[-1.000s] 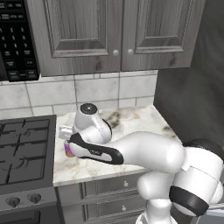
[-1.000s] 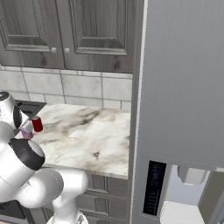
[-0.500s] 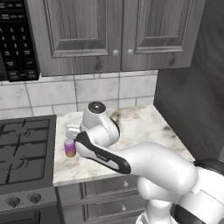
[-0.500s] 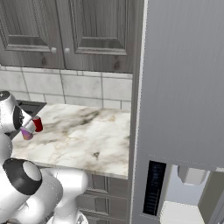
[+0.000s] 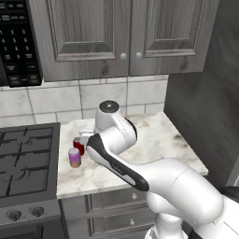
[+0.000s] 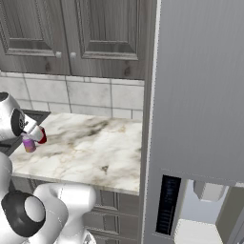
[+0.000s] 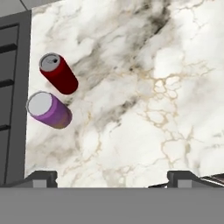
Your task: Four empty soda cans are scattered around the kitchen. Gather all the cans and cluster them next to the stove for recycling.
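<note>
Purple can (image 7: 49, 110) beside red can (image 7: 59, 74), upright

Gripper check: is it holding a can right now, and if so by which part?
Nothing is held. The gripper is open above bare marble counter, its fingers wide apart, while the red can and purple can stand free beside the stove.

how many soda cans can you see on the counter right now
2. A red can and a purple can stand upright side by side, slightly apart, on the marble counter near the stove. Others may be out of view.
</note>
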### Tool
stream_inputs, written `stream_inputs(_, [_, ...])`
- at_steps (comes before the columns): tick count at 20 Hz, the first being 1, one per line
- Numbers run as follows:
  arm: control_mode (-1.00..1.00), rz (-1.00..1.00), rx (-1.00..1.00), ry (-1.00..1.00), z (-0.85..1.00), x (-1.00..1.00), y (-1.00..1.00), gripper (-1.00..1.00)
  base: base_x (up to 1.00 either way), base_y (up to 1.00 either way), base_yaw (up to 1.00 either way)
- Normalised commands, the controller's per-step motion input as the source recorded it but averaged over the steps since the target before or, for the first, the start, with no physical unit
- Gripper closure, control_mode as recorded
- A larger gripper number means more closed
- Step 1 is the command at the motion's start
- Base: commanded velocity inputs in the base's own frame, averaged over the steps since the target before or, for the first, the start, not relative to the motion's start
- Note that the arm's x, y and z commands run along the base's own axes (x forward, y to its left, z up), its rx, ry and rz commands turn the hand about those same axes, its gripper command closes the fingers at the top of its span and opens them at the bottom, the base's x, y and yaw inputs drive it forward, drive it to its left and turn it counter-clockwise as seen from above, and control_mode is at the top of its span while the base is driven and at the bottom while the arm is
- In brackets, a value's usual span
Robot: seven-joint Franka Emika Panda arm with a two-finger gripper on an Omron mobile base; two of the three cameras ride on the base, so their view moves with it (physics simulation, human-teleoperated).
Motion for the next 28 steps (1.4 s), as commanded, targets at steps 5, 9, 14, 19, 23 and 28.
stream_inputs(5, [-1.0,0.02,-0.06,0.05,0.17,-0.17,-0.41,-1.0,0.0,0.0,0.0])
stream_inputs(9, [-1.0,0.03,-0.06,0.02,0.12,-0.19,-0.43,-1.0,0.0,0.0,0.0])
stream_inputs(14, [-1.0,0.06,-0.07,0.03,0.15,-0.15,-0.37,-1.0,0.0,0.0,0.0])
stream_inputs(19, [-1.0,0.09,-0.03,0.03,0.0,-0.07,-0.29,-1.0,0.0,0.0,0.0])
stream_inputs(23, [-1.0,0.11,0.0,0.0,0.0,-0.05,-0.29,-1.0,0.0,0.0,0.0])
stream_inputs(28, [-1.0,0.1,0.0,-0.01,0.0,-0.14,-0.31,-1.0,0.0,0.0,0.0])
